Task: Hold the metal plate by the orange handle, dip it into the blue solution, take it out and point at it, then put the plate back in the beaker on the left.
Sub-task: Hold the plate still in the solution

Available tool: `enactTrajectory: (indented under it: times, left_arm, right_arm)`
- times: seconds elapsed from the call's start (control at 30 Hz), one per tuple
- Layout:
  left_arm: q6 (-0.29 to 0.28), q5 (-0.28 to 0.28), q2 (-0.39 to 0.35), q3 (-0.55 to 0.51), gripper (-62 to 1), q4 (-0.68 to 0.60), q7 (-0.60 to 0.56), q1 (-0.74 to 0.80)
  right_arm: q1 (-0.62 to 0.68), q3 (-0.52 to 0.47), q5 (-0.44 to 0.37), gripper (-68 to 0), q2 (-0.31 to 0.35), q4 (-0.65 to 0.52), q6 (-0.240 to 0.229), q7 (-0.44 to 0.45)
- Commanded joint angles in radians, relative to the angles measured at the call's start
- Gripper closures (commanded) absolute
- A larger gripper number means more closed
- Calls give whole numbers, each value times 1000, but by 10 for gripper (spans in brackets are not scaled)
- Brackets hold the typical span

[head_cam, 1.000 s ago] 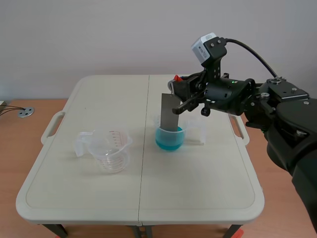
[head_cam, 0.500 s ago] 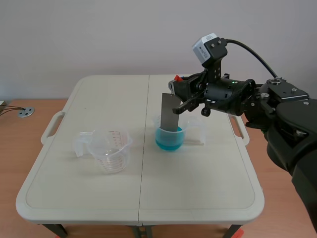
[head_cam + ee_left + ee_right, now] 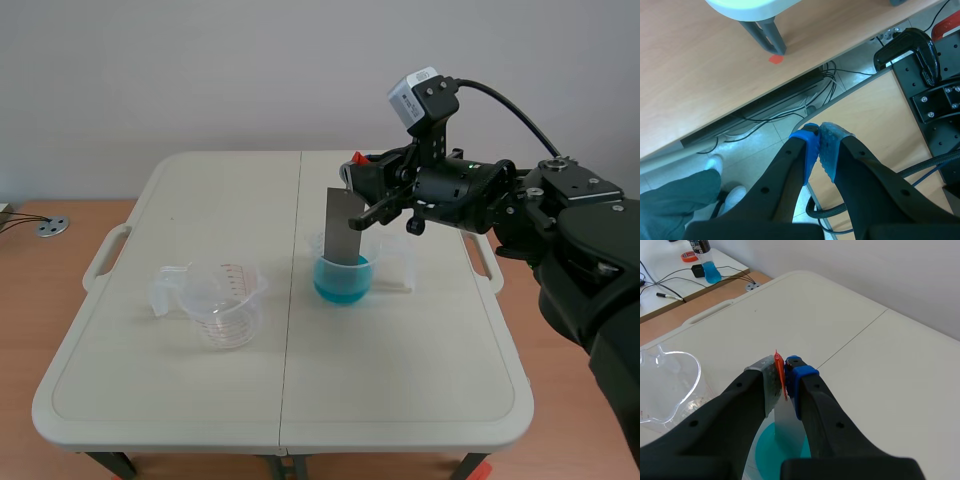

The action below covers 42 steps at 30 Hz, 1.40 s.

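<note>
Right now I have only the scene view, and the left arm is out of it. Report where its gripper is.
Observer: The left gripper is off the table, over a tiled floor, near a grey table leg.
Operator: Give me its fingers.
Observer: Shut on nothing; its dotted pads touch.
Operator: Now check the right grip.
Observer: The right gripper pinches the thin orange handle of the grey metal plate between its pads.

A cream table (image 3: 400, 370) carries an empty clear beaker (image 3: 228, 305) and a blue-solution beaker (image 3: 342, 285).
</note>
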<state>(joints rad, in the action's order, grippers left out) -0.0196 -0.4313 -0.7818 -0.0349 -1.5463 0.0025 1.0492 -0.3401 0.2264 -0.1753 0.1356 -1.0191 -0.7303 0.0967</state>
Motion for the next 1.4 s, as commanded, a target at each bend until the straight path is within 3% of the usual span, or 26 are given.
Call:
enactTrajectory:
  times: [0.0,1.37]
  left_arm:
    - [-2,0,0,3,-15,-5,-10,-5]
    - [-2,1,0,3,-15,-5,-10,-5]
  right_arm:
    - [-22,4,-3,-15,0,-2,-4,0]
    - [-23,-22,-14,-15,3,-21,-15,7]
